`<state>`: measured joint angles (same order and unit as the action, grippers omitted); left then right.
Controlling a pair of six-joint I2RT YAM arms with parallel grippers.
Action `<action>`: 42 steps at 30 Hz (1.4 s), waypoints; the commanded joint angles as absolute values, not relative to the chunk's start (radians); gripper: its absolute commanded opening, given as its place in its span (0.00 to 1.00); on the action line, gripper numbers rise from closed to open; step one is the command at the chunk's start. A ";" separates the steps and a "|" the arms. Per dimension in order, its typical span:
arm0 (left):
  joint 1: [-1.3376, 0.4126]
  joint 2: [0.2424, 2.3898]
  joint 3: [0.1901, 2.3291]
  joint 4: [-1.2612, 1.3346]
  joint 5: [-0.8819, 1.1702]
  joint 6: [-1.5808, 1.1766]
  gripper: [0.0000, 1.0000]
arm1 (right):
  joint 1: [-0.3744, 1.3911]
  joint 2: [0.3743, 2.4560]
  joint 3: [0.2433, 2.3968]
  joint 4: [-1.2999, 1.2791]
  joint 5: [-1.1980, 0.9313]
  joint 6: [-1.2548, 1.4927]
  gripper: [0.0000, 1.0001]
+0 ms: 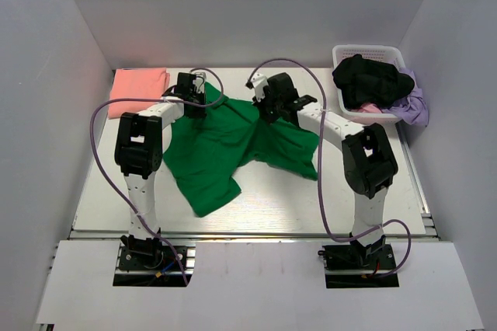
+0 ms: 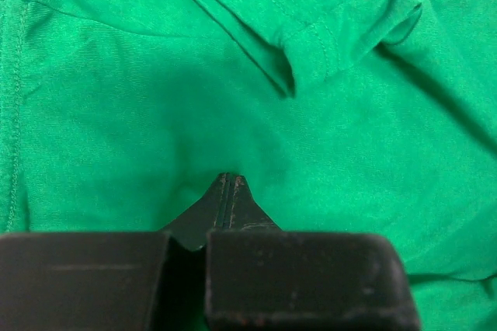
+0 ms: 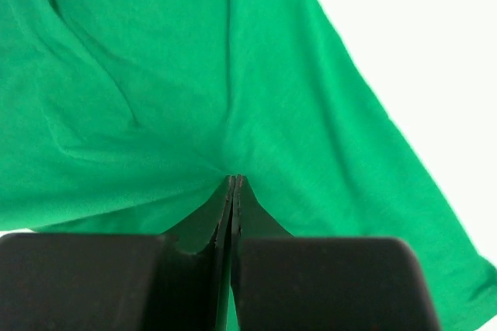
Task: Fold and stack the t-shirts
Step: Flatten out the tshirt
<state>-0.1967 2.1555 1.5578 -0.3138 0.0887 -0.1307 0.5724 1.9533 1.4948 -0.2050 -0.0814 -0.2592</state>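
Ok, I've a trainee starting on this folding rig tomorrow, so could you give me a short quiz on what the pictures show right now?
1. True or false: the left pincer and the right pincer are both shut on the green t-shirt.
2. Where does the salmon-pink t-shirt lie? A hanging off the near edge; B folded at the far left corner of the table; C under the green one.
3. Fill in: the white basket of clothes stands at the far ____ corner.
Key: 1 true; 2 B; 3 right.
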 commanded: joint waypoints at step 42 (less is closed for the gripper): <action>-0.192 2.069 1.491 -0.318 0.088 -0.133 0.00 | 0.564 1.842 1.318 -0.359 0.057 -0.072 0.00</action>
